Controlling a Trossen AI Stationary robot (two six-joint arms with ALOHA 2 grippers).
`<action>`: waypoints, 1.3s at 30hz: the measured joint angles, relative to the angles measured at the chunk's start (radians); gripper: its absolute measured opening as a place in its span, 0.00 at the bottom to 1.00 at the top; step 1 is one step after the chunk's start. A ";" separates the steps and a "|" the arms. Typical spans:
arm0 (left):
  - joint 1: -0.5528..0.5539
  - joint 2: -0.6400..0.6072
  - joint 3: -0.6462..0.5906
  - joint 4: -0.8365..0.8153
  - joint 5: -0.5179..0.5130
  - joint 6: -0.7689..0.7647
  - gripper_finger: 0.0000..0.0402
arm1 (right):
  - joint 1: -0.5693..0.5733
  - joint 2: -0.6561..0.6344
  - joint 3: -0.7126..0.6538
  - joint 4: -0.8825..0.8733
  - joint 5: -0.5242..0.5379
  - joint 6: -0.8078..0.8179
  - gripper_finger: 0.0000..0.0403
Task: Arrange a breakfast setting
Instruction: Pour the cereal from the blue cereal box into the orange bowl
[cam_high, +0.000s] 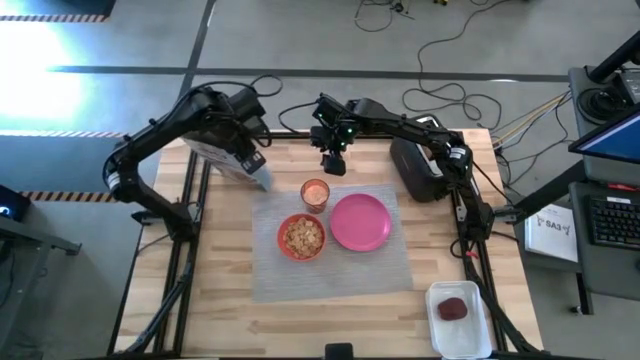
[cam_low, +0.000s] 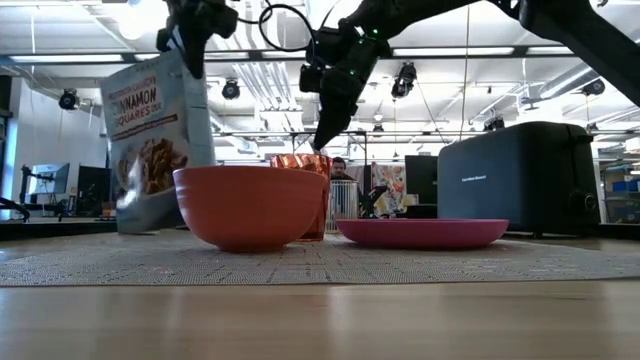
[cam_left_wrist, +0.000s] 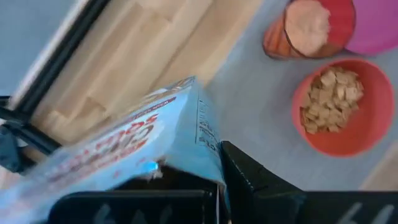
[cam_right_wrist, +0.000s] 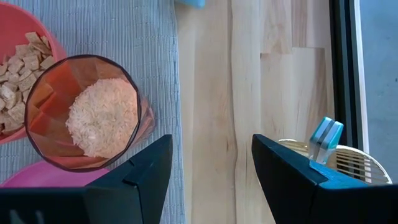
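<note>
**Cereal box held up, right hand half open over the cup**

The left hand (cam_high: 243, 150) is clamped on the cereal box (cam_high: 232, 160), holding it at the back-left corner of the grey placemat (cam_high: 330, 268), the box's bottom at the mat's edge. On the mat, the red-orange bowl (cam_high: 301, 237) sits loaded with cereal squares, touching or just about touching the pink plate (cam_high: 360, 222) to its right. Just behind the bowl stands the orange cup (cam_high: 315, 192), with a pale grainy filling inside.

The right hand (cam_high: 334, 161) hangs just behind and above that cup, fingers half open, nothing between them; the wrist view shows bare counter (cam_right_wrist: 261, 93) in the gap. A black toaster (cam_high: 418, 168) sits at the back right. Down at the front-right corner, a white tray (cam_high: 441, 322) carries the small dark-red item (cam_high: 453, 309), well apart from the mat.
</note>
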 joint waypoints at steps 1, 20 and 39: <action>0.000 -0.010 -0.016 0.001 0.017 0.008 0.00 | 0.000 0.000 0.000 0.000 0.000 0.001 0.52; 0.002 -0.332 -0.336 -0.005 0.178 -0.215 0.00 | -0.005 0.006 0.000 0.006 0.000 0.001 0.52; -0.028 -0.268 -0.319 -0.003 0.278 -0.126 0.00 | -0.006 0.006 0.000 0.008 0.000 0.000 0.52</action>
